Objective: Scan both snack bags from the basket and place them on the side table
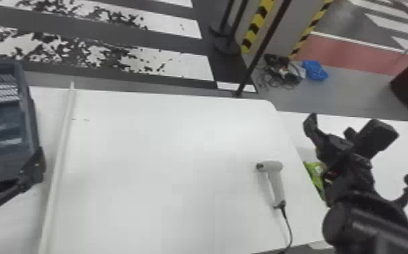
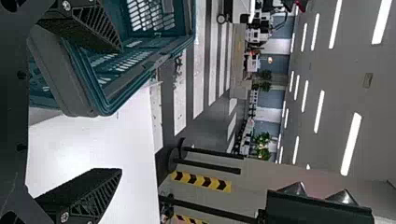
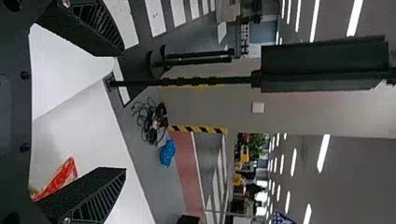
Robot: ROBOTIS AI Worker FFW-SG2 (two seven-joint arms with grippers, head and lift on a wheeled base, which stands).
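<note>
Nearest the head camera we have the right arm (image 1: pixel 375 233), above the side table (image 1: pixel 389 148). Right gripper (image 3: pixel 123 111): fingers spread wide, nothing between them. Below it, by the side table's left edge, next to the worktop (image 1: pixel 179 158), lies a green snack bag (image 1: pixel 314 175). From the right wrist we note red snack packaging (image 3: pixel 60 179) lying on that table, beside one finger; we cannot tell whether green and red belong to one bag or two.

Farther left, near the right edge of the worktop, a handheld barcode scanner (image 1: pixel 274 179) lies unheld, cable (image 1: pixel 287 223) running to the near edge. Over the worktop's left part, past the white strip, left gripper (image 2: pixel 120 110): fingers well apart, empty, one overlapping the basket (image 2: pixel 126 86) at its rim. Contents of the basket: we cannot make them out.

Judgement: we take the step in hand as withdrawing from the side table, at least one bag delivered. Next we would bring the right gripper back left over the worktop, still high, fingers kept wide, lest it drag packaging over the edge. If a second bag remains, the left gripper should fetch it for scanning; if both are down, we need only withdraw.
</note>
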